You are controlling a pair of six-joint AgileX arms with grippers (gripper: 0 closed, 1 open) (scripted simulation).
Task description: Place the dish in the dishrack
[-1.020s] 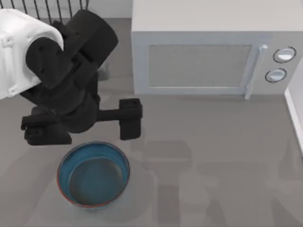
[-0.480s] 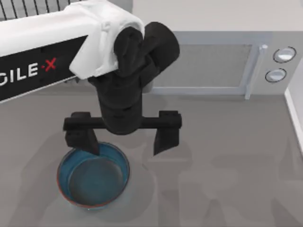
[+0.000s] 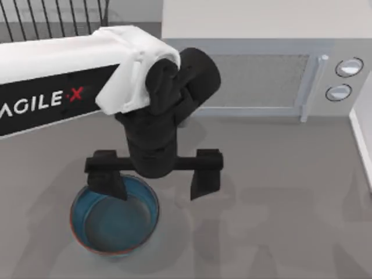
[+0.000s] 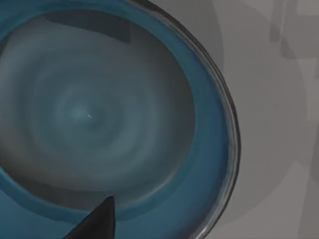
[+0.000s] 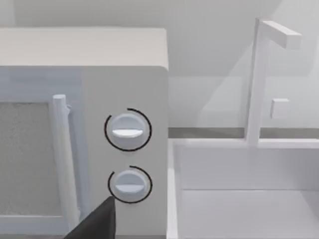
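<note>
The dish (image 3: 114,216), a deep blue bowl with a reddish rim, sits on the grey table at the front left. My left gripper (image 3: 156,177) hangs open over its far right edge. One finger (image 3: 107,181) is over the bowl's inside near the far rim, and the other finger (image 3: 206,174) is outside, to the right. In the left wrist view the dish (image 4: 99,114) is close below, with one fingertip (image 4: 97,221) over its inner wall. The black wire dishrack (image 3: 52,17) stands at the back left. A fingertip (image 5: 97,224) of my parked right gripper faces the microwave.
A grey-white microwave (image 3: 256,75) stands at the back, right of the dishrack, with its two knobs (image 5: 127,130) in the right wrist view. A white basin (image 5: 239,199) with a faucet (image 5: 259,79) lies at the table's right edge (image 3: 363,139).
My left arm swung right from beside the dishrack, and the gripper turned so its fingers straddle the dish's far right rim. In the last half second it shifted slightly.
</note>
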